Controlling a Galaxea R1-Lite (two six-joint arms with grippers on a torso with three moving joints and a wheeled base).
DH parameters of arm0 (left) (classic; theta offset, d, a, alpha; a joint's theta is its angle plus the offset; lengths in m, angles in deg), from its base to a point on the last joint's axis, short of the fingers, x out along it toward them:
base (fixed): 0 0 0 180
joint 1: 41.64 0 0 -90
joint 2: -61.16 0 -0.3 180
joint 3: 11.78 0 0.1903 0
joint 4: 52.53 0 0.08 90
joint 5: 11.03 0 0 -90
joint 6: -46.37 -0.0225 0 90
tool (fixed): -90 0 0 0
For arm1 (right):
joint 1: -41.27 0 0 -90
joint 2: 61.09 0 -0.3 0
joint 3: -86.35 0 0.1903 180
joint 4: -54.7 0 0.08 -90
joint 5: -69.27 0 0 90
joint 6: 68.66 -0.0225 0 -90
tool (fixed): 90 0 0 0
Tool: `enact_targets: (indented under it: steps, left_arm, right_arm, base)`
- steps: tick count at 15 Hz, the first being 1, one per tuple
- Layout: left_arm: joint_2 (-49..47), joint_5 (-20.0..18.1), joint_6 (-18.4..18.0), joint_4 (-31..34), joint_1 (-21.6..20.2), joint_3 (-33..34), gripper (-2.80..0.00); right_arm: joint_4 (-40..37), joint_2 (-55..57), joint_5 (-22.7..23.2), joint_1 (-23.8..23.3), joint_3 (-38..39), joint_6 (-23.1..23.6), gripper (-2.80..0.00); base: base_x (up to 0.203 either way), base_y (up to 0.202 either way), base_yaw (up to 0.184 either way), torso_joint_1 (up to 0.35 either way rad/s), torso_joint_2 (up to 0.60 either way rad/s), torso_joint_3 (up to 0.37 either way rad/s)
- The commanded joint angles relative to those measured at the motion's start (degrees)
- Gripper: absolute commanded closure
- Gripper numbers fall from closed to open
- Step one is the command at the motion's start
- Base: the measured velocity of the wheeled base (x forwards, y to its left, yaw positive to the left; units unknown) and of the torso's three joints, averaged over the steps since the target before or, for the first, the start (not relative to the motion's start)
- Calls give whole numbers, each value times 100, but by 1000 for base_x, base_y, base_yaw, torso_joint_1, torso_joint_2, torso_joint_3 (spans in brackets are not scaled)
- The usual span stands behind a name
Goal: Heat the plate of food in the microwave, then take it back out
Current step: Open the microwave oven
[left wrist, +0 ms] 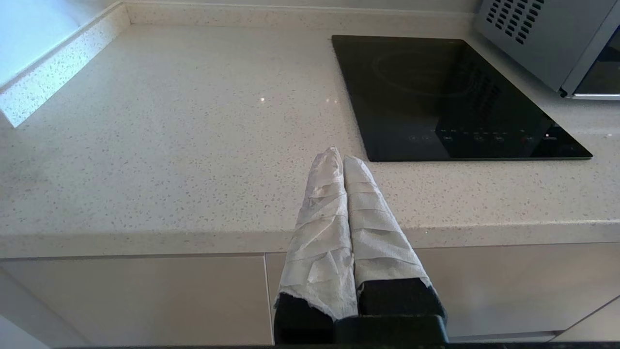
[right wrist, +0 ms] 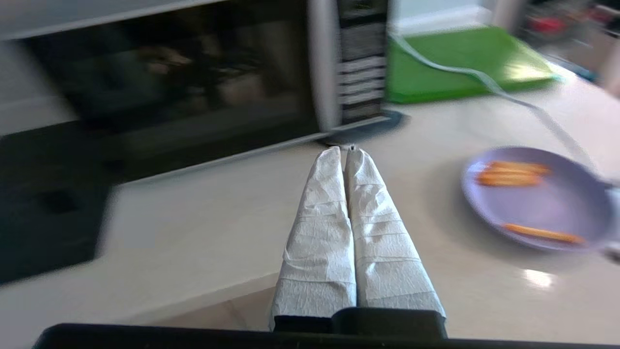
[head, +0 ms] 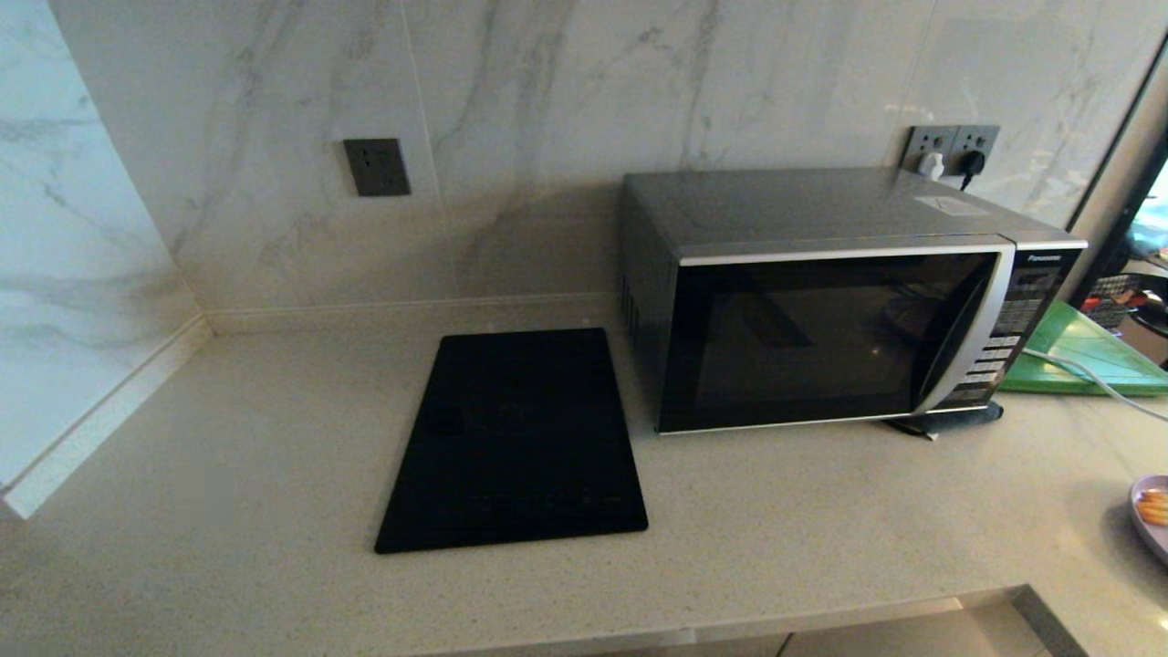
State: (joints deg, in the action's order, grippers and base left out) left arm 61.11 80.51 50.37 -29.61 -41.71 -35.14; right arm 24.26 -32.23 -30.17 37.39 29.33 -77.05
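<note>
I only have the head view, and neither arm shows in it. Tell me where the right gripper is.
Observer: The right gripper is shut and holds nothing; it is above the counter's front edge, pointing toward the microwave.
Operator: Describe the plate; I see just a sliver at the right edge.
Observer: The plate of food is whole in the right wrist view: lavender, with a few orange sticks on it, untouched on the counter.
Operator: Report the left gripper.
Observer: The left gripper is shut and empty, at the counter's front edge near the black panel.
</note>
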Motion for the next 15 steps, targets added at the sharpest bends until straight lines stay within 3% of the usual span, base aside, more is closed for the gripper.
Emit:
enact_targets:
  steps: [1, 4, 6, 9, 13, 15]
  left_arm:
    - [-4, 5, 5, 0, 6, 0, 0]
    - [-4, 5, 5, 0, -1, 0, 0]
    - [-4, 5, 5, -9, -1, 0, 0]
    - [-4, 5, 5, -7, -1, 0, 0]
    - [-4, 5, 5, -9, -1, 0, 0]
    - [-4, 5, 5, -7, -1, 0, 0]
  right_arm:
    - [24, 1221, -509, -53, -337, 129, 0]
    - [622, 2146, -1210, -60, -504, 398, 0]
    - [786, 2444, -1423, -54, -571, 764, 0]
    - [754, 2852, -1718, 0, -660, 913, 0]
    - [792, 3455, -3464, 599, -948, 959, 0]
    - [855, 3729, -3656, 710, -971, 864, 0]
  base:
    - [0, 0, 0, 0, 0, 0]
    - [0, 0, 0, 0, 0, 0]
    - [0, 0, 0, 0, 0, 0]
    - [0, 0, 0, 0, 0, 0]
    - [0, 0, 0, 0, 0, 0]
    - [0, 0, 0, 0, 0, 0]
